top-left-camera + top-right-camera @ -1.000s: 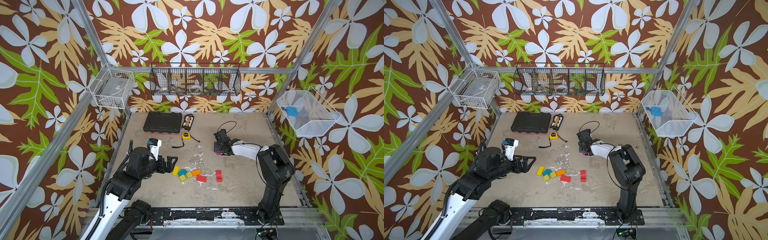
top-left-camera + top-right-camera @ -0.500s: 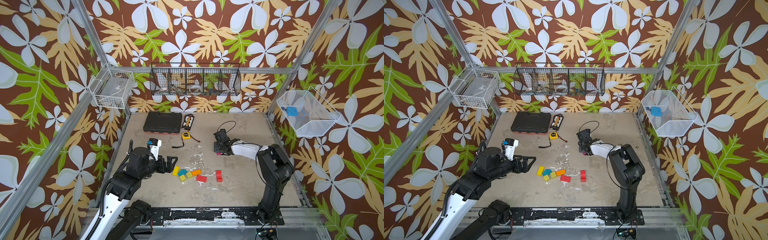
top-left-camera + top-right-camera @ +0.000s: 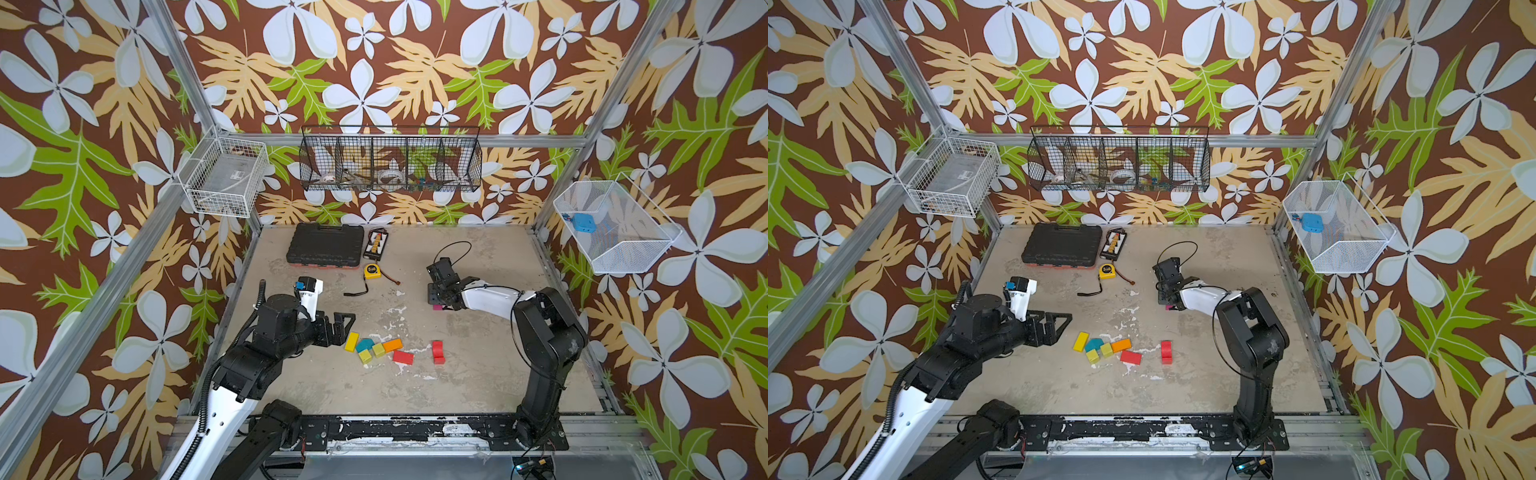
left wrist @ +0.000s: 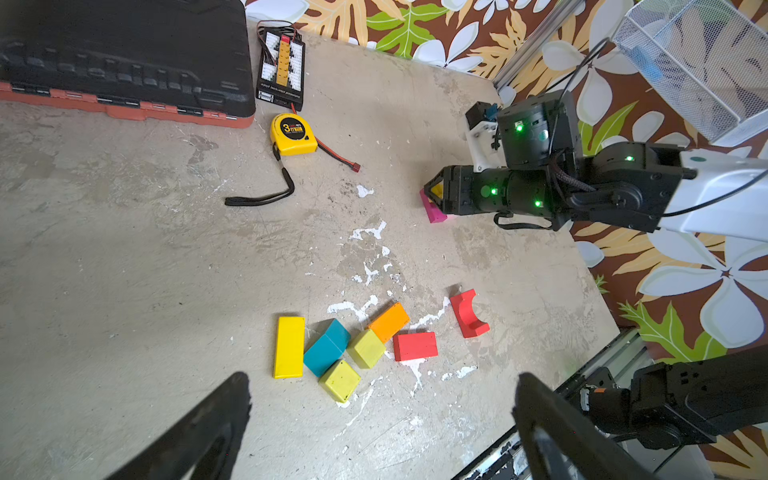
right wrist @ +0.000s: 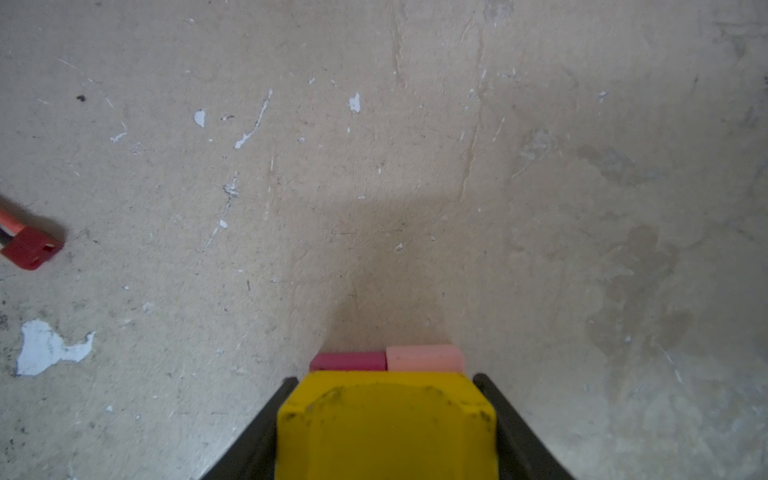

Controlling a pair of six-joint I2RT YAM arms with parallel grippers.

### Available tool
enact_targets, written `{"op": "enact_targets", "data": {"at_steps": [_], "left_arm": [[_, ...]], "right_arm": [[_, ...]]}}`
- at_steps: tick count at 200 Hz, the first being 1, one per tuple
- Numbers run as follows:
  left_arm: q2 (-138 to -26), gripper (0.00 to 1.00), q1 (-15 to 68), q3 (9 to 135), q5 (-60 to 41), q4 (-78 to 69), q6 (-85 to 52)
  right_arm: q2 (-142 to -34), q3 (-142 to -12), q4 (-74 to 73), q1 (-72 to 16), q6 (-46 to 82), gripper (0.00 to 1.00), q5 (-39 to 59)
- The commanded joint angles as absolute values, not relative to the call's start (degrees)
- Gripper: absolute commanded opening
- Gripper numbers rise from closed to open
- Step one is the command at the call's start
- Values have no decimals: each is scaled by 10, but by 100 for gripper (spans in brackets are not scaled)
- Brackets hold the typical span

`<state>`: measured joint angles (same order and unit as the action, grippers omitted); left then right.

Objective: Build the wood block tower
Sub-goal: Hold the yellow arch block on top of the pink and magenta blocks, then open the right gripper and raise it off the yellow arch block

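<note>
Right gripper (image 5: pixel 384 379) grasps yellow block (image 5: pixel 386 432) over magenta block (image 5: pixel 347 361), pink block (image 5: pixel 424 357), likely to bridge them. Left gripper (image 4: pixel 382 378) released, idle; spare blocks (image 3: pixel 365 345) at pair's 8 o'clock.

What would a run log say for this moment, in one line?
right gripper: shut on yellow block, above magenta block and pink block | left gripper: open, near loose blocks

No clear change, right pincer (image 5: pixel 384 380) perhaps tighter
</note>
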<state>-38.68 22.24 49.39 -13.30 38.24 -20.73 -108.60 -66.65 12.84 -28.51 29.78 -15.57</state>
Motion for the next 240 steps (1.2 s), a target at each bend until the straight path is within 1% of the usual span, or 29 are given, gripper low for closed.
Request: {"op": "enact_targets", "data": {"at_steps": [1, 81, 179, 213, 240], "left_arm": [[-386, 100, 223, 494, -127, 371, -205], [-387, 100, 224, 494, -127, 370, -205], [-386, 100, 224, 494, -128, 371, -204], [-384, 100, 223, 494, -126, 371, -205], [-387, 100, 223, 494, -125, 371, -206]], "right_arm": [[-1089, -670, 141, -285, 296, 63, -168], [-1075, -665, 143, -285, 297, 70, -170], [-1007, -624, 143, -292, 312, 71, -168], [-981, -605, 135, -314, 317, 75, -183], [-988, -605, 126, -312, 316, 78, -181]]}}
